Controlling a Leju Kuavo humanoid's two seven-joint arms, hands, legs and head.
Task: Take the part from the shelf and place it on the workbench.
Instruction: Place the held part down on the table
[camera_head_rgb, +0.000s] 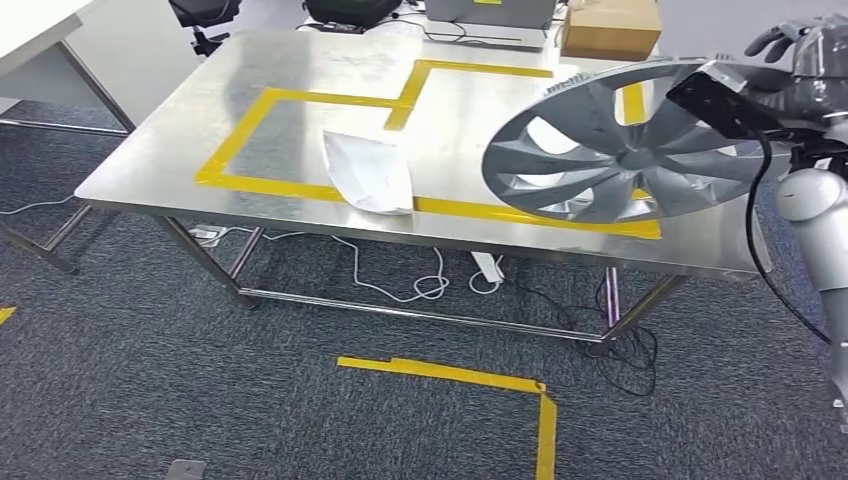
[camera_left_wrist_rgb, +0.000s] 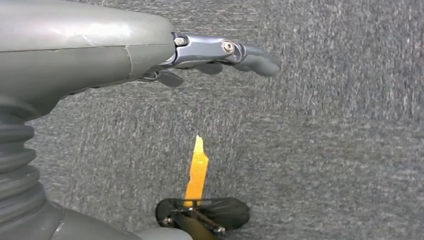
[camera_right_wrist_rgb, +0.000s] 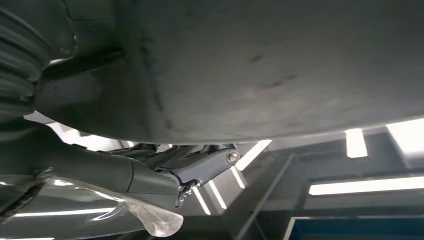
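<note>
Yellow floor tape (camera_head_rgb: 470, 378) lies nearest in the head view, on grey carpet short of the workbench (camera_head_rgb: 180, 140); beyond it the part (camera_head_rgb: 590, 160), a silver fan-bladed wheel cover, hangs tilted above the workbench's near right corner, over the yellow outline (camera_head_rgb: 300, 190) taped on the steel top; the right hand (camera_head_rgb: 800, 45) grips the part at its far rim, fingers showing over the edge; a white bag (camera_head_rgb: 370, 172) lies on the workbench, left of the part and apart from it. Judged from here, the part could fall onto the workbench, since it is held above the steel top and is tilted; letting go early would drop it there.

Left wrist view: the left hand (camera_left_wrist_rgb: 220, 52) hangs over carpet, fingers stretched out and holding nothing; a strip of tape (camera_left_wrist_rgb: 197, 172) lies below.

Right wrist view: the part's dark underside (camera_right_wrist_rgb: 260, 65) sits against the right hand's fingers (camera_right_wrist_rgb: 210, 167), a contact the head view hides; ceiling lights (camera_right_wrist_rgb: 365, 185) lie beyond.
</note>
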